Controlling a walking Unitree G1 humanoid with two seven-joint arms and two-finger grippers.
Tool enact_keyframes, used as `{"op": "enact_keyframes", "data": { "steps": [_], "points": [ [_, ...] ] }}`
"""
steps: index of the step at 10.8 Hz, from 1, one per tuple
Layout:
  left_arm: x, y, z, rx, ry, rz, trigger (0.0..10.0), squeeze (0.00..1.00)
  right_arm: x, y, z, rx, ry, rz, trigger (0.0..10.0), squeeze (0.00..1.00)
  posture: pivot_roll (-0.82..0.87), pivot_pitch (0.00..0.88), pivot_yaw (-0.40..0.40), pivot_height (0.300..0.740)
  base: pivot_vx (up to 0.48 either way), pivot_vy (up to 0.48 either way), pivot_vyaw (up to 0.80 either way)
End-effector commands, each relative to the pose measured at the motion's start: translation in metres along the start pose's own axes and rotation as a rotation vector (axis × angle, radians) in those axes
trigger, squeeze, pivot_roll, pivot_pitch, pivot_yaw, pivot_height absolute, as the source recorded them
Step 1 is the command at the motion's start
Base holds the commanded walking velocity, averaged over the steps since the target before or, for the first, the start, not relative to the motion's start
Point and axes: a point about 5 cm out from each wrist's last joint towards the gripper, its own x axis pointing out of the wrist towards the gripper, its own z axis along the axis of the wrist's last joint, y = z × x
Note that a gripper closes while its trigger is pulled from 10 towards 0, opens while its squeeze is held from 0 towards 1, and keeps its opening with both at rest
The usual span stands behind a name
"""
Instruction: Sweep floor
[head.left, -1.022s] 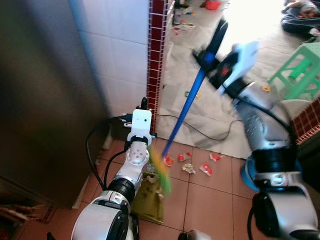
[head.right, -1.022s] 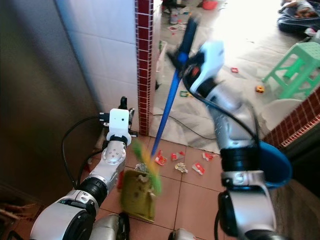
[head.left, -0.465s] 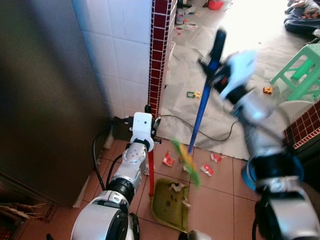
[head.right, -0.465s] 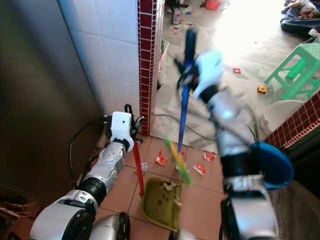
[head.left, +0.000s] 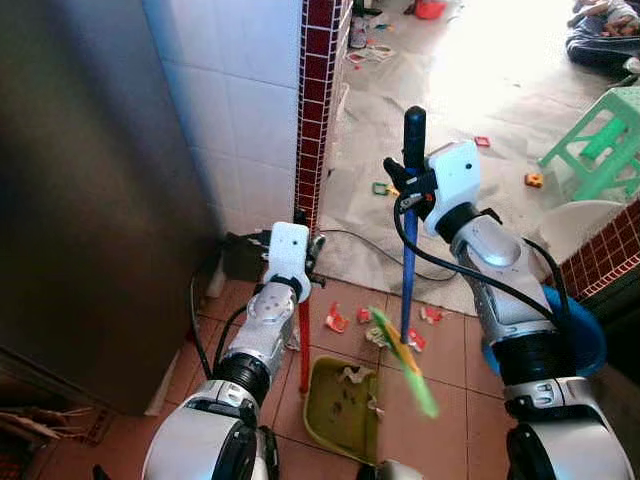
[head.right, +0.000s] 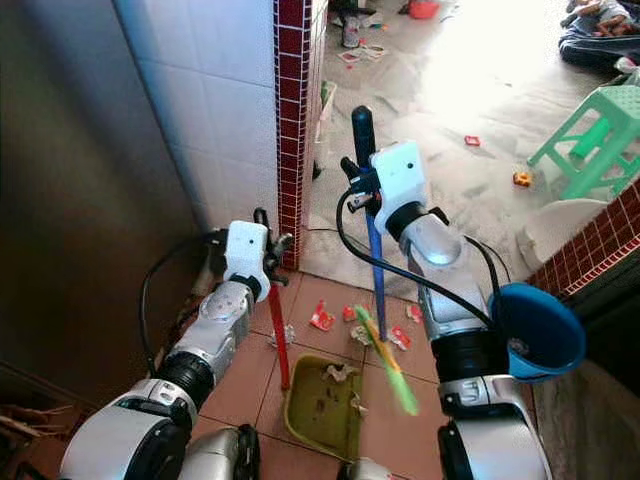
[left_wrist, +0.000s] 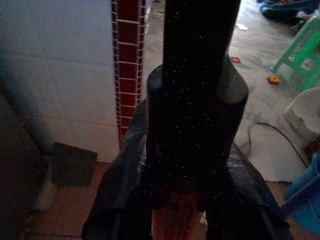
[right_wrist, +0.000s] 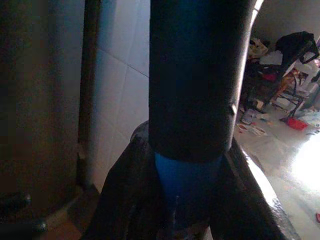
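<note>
R pincer is clamped round the broom high on its blue shaft, just under the black end-grip; the wrist view shows the fingers hugging the pole on both sides. L pincer is closed on the top of the red handle of the dustpan, black fingers wrapped round its dark cap.

Landmark = dustpan. It sits flat on the terracotta floor tiles w/ a few scraps already in it. Red handle stands about upright at the pan's left rear corner. Broom's green bristles are blurred, just beside the pan's right edge, apparently lifted or mid-swing. Red-and-white wrapper scraps lie just beyond the pan's far edge, more further out on the pale floor. Red-tiled pillar stands beyond the pan, cable trailing past it.

Handling, as a guess: broom is long, stiff, light; held that high, the head will swing wide, so short strokes. Bristles soft & springy, may flick the light, papery scraps over the pan rather than in. Pan looks like thin plastic, likely to skid on smooth tile unless the handle is pressed down and the lip kept flush.
</note>
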Motion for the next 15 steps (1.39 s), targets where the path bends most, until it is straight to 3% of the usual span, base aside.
{"op": "enact_keyframes", "data": {
  "steps": [1,4,6,9,12,13,15],
  "points": [
    [0.0,-0.004,0.005,-0.021,-0.024,0.01,10.0,0.0,0.001,0.001,0.011,-0.022,-0.044,0.001,10.0,0.0,-0.03,0.048,-0.047,0.74,0.0,0.0,0.0],
    [0.0,0.012,0.013,-0.01,-0.073,0.102,10.0,0.0,0.0,-0.001,0.003,-0.062,0.007,-0.08,10.0,0.0,-0.02,0.048,-0.054,0.74,0.0,0.0,0.0],
    [-0.003,0.023,0.018,0.012,-0.097,0.141,10.0,0.0,-0.004,-0.017,-0.002,-0.081,0.042,-0.209,10.0,0.0,-0.02,0.052,-0.06,0.74,0.0,0.0,0.0],
    [-0.005,0.022,0.017,0.013,-0.085,0.149,10.0,0.0,-0.008,-0.004,-0.033,0.078,0.162,-0.278,10.0,0.0,-0.02,0.051,-0.063,0.74,0.0,0.0,0.0],
    [-0.006,0.018,0.012,0.027,-0.026,0.1,10.0,0.0,-0.002,0.004,-0.054,0.229,0.228,-0.358,10.0,0.0,0.0,0.045,-0.06,0.74,0.0,0.0,0.0],
    [-0.008,0.016,0.008,0.02,0.004,0.076,10.0,0.0,0.005,0.011,-0.054,0.294,0.215,-0.362,10.0,0.0,0.01,0.043,-0.056,0.74,0.0,0.0,0.0],
    [-0.012,0.019,0.001,0.035,0.036,0.062,10.0,0.0,0.018,0.023,-0.034,0.367,0.096,-0.301,10.0,0.0,0.02,0.041,-0.054,0.74,0.0,0.0,0.0]
  ]
}}
